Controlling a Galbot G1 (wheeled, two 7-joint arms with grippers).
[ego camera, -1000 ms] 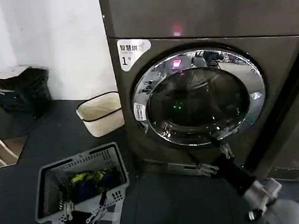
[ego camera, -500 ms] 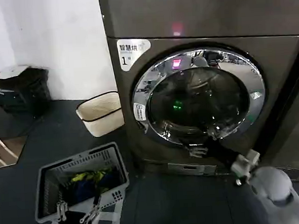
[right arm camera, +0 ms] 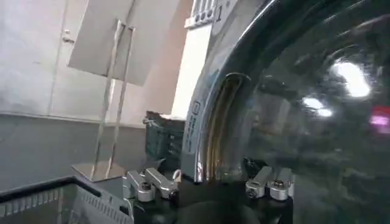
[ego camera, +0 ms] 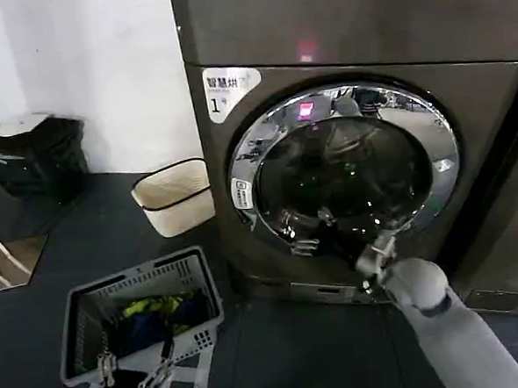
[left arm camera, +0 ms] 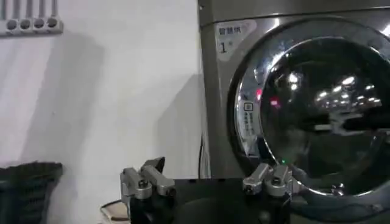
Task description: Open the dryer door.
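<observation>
Fingers of right gripper [ego camera: 307, 233] spread apart, at lower left of dryer door [ego camera: 345, 164], not yet touching chrome ring; door closed. Left gripper [ego camera: 134, 373] low over basket [ego camera: 81, 306], fingers apart, grasping nothing.

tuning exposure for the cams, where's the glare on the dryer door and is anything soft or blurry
Head view: the dryer door has bright reflections along its chrome ring, with the right gripper in front of the lower glass. Left wrist view: scattered white highlights on the dark glass. Right wrist view: a strong hot spot on the glass and soft, smeared detail.
</observation>
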